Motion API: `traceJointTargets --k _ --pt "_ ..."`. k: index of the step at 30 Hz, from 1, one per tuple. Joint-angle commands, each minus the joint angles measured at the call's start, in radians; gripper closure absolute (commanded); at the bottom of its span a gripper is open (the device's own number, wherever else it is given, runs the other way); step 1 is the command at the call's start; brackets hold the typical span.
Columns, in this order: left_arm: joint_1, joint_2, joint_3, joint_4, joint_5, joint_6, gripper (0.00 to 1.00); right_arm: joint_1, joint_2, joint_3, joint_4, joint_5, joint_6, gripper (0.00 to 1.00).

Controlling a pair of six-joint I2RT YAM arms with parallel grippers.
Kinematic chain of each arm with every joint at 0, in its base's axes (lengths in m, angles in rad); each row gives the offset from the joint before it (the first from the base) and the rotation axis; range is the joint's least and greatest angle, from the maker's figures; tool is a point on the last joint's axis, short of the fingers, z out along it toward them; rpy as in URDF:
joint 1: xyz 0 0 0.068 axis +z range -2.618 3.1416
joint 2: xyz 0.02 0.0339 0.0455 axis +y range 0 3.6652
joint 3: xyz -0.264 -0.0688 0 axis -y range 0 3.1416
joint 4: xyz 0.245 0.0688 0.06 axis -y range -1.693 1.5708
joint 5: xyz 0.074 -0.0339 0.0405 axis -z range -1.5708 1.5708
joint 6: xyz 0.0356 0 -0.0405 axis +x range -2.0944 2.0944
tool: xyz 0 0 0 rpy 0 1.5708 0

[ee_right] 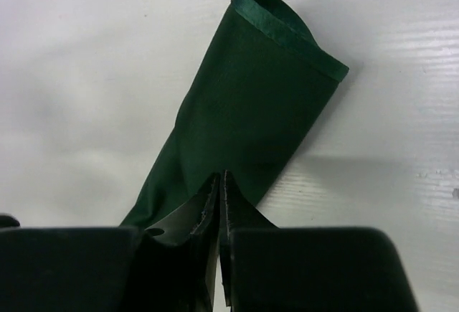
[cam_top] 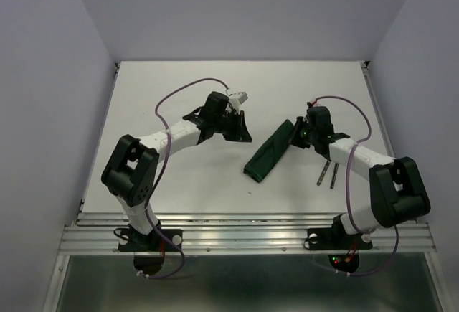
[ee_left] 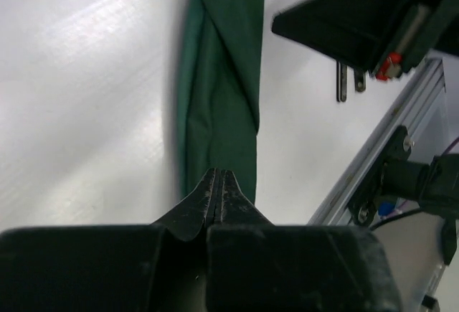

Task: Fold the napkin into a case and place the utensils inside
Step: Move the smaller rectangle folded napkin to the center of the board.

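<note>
Two arms over a white table [cam_top: 179, 82]. Top view: napkin is already folded into a long narrow case [cam_top: 271, 153], lying diagonally mid-table. Left pincer [cam_top: 242, 133] sits left of the case, apart from it. Right pincer [cam_top: 297, 136] is at the case's far end. Utensils [cam_top: 328, 173] lie side by side on the table just right of the case, under the right forearm, not inside.

Left wrist view: left pincer's fingers are pressed together, holding nothing; the case runs away from the tips, folds overlapping.

Right wrist view: right pincer's fingers are together too, tips over the cloth; can't tell if they nip it. The case's hemmed far end looks slightly open.

Judgement: folding done or nearly so; left to do is picking up the fork and knife and sliding them in.
</note>
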Motion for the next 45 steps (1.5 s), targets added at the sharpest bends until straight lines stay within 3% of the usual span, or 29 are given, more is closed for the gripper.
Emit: traceJointTargets --k 1,8,18,24,30,36,39,40,45 --pt "-0.070 -0.045 -0.058 -0.036 0.008 0.003 1.00 -0.006 0.076 0.092 0.061 -0.014 -0.040 0.93" --pt "-0.133 -0.070 -0.137 -0.018 0.033 -0.006 1.00 -0.006 0.214 0.187 0.044 0.045 -0.061 0.93" --pt "-0.133 0.060 -0.191 0.025 -0.058 0.026 1.00 -0.006 0.344 0.269 0.033 0.065 -0.075 0.93" --pt "-0.133 0.074 -0.182 0.014 -0.093 0.037 1.00 -0.006 0.337 0.292 -0.022 0.084 -0.083 0.93" --pt "-0.132 0.063 -0.167 -0.001 -0.128 0.040 1.00 -0.006 0.199 0.260 -0.025 0.142 -0.092 0.93" --pt "-0.112 0.080 -0.128 -0.009 -0.182 0.029 1.00 -0.068 0.003 0.155 -0.071 0.248 -0.087 0.79" --pt "-0.107 0.094 -0.096 -0.009 -0.208 0.021 1.00 -0.168 -0.079 0.082 -0.135 0.279 -0.081 0.61" --pt "-0.106 0.099 -0.085 -0.009 -0.208 0.021 1.00 -0.193 -0.094 0.062 -0.154 0.294 -0.078 0.49" --pt "-0.100 0.125 -0.027 -0.009 -0.225 0.006 1.00 -0.268 -0.182 -0.041 -0.246 0.323 -0.020 0.42"
